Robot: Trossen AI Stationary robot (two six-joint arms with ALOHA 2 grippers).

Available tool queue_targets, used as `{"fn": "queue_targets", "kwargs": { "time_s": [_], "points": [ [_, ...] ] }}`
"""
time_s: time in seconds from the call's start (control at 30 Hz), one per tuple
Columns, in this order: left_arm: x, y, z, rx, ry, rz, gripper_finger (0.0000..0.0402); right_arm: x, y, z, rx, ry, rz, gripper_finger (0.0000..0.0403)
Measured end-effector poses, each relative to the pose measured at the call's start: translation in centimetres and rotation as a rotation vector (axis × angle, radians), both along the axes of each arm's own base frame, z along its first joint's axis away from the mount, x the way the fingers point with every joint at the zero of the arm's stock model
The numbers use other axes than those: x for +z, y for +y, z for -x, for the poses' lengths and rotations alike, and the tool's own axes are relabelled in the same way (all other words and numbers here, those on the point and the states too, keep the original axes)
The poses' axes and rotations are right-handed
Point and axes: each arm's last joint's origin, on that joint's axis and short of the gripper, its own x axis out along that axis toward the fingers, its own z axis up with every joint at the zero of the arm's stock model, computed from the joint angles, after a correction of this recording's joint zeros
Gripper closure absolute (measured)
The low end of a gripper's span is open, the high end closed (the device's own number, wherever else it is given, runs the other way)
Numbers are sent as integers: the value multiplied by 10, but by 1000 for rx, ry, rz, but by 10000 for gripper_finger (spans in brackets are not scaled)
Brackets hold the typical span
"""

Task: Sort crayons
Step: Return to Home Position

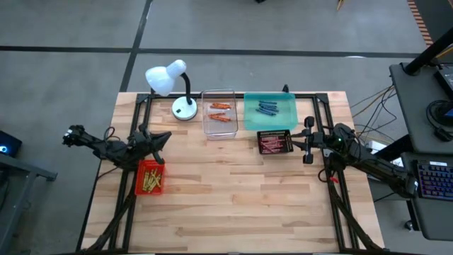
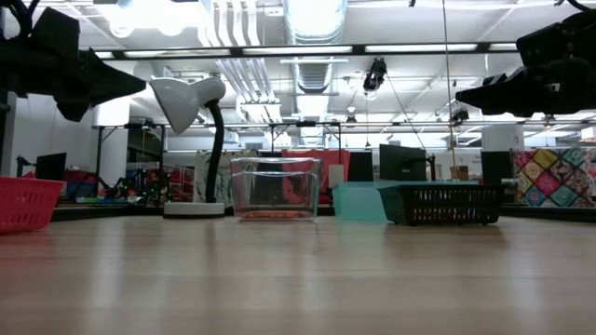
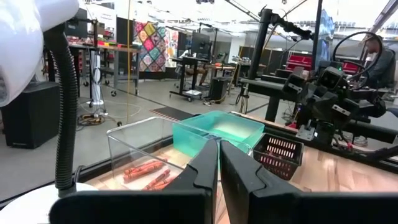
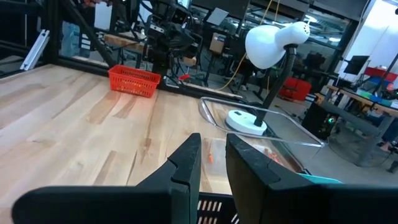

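Plainly, no crayon lies loose on the table point(image 1: 233, 205). The yellow crayons point(image 1: 151, 184) are in the red tray point(image 1: 139, 177), the orange crayons point(image 1: 220, 112) in the clear tray point(image 1: 219, 132), the blue crayons point(image 1: 267, 108) in the teal tray point(image 1: 251, 122) and the red crayons point(image 1: 273, 145) in the black tray point(image 1: 275, 133). The left gripper point(image 1: 164, 137) hovers just past the red tray's far edge, above the yellow crayons, its fingers pressed almost together and empty. The right gripper point(image 1: 306, 140) hangs just beside the black tray, apart from the red crayons, with a narrow gap between its fingers and nothing held. A white lamp point(image 1: 167, 76) stands beside the clear tray.
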Motion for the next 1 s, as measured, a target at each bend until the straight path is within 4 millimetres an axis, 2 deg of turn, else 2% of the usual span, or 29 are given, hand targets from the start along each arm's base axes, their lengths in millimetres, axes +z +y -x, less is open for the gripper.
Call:
{"fn": "queue_targets", "kwargs": {
  "time_s": [0.4,0.57,0.67,0.77,1.0],
  "points": [
    [0,0,0,0,0,0,402,0,1,0,7,-5,0,339],
    [0,0,0,0,0,0,402,6,17,-1,91,-70,18,339],
    [0,0,0,-1,1,-1,402,5,23,-3,9,-62,41,339],
    [1,0,0,-2,0,-1,402,2,26,-4,-137,-44,-30,339],
    [1,0,0,-5,3,-2,402,3,28,-4,-178,-74,-137,339]
  ]
}}
